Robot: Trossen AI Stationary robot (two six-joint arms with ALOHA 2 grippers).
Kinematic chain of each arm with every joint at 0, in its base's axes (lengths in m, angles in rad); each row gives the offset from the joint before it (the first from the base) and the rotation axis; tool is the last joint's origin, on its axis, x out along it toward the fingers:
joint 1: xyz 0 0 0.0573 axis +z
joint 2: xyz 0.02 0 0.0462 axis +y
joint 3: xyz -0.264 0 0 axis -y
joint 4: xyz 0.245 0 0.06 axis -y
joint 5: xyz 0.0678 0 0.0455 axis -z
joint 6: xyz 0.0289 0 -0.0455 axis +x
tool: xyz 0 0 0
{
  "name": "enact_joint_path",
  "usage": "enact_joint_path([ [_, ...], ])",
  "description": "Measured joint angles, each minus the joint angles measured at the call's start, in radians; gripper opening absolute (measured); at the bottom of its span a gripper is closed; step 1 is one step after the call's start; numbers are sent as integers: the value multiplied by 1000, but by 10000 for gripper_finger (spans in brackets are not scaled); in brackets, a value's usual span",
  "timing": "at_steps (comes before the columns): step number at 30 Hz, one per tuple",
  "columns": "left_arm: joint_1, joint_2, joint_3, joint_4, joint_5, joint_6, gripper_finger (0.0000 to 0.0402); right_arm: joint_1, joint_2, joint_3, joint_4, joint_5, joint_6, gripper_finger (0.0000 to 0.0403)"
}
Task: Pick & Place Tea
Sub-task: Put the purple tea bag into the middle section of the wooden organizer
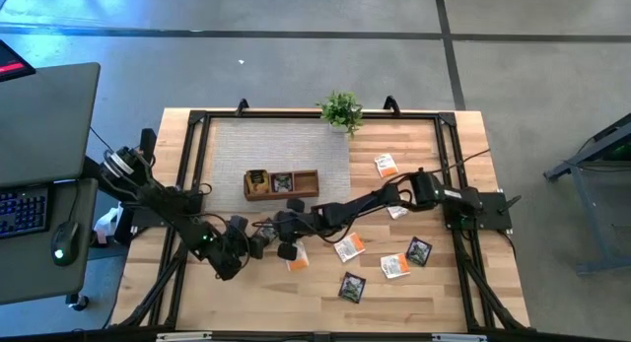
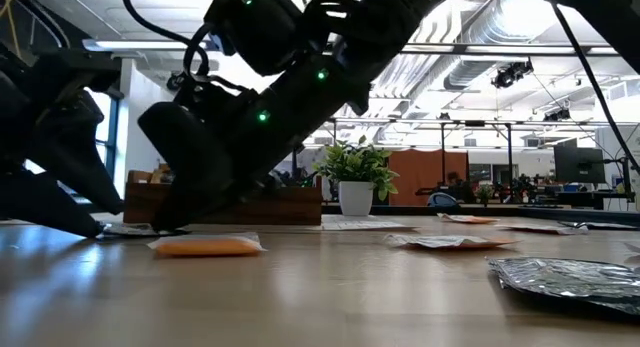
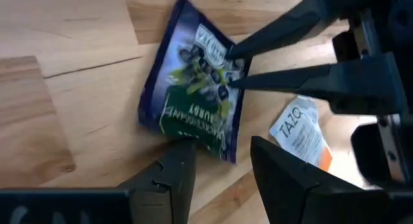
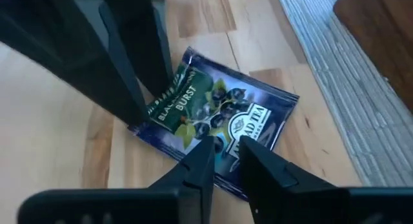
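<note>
Lying flat on the wooden table (image 1: 434,293), low and left of centre in the high view: a dark purple sachet (image 4: 216,121), blackcurrant print up, met by both grippers; right gripper (image 4: 222,153) reaching in from the right of that frame, fingertips resting on the sachet's face, narrowly apart, not seen clamped on it; left gripper (image 3: 222,156) coming from the lower left, jaws apart, one fingertip touching the sachet's near edge, nothing between them; just beside, an orange-and-white sachet (image 3: 300,130), partly under the right arm; more sachets (image 1: 399,266) scattered across the lower right of the high view; wooden tray (image 1: 281,184) near centre, on a grey mat (image 1: 227,145); small potted plant (image 1: 341,111) at upper centre.
</note>
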Motion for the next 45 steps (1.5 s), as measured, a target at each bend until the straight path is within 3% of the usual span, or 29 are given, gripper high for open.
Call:
enact_joint_path([
  [7,25,20,6,7,28,-2,149,9,4,-3,45,-2,11,39],
  [13,12,20,4,9,28,-12,149,14,3,-2,-23,-16,72,14],
  [17,12,20,5,-8,27,-10,147,33,2,-3,-26,-84,118,2],
  [21,12,21,5,-11,23,56,117,67,5,-4,39,-90,104,5],
  [29,12,23,1,-14,26,209,8,87,7,-6,61,-65,75,4],
  [38,12,13,1,-18,28,322,3,85,-13,-9,90,-37,-37,2],
  [41,13,-24,9,-85,31,330,1,90,-54,-14,46,5,-92,3],
  [45,14,-101,88,-295,7,356,1,91,-142,-11,-30,67,-143,10],
])
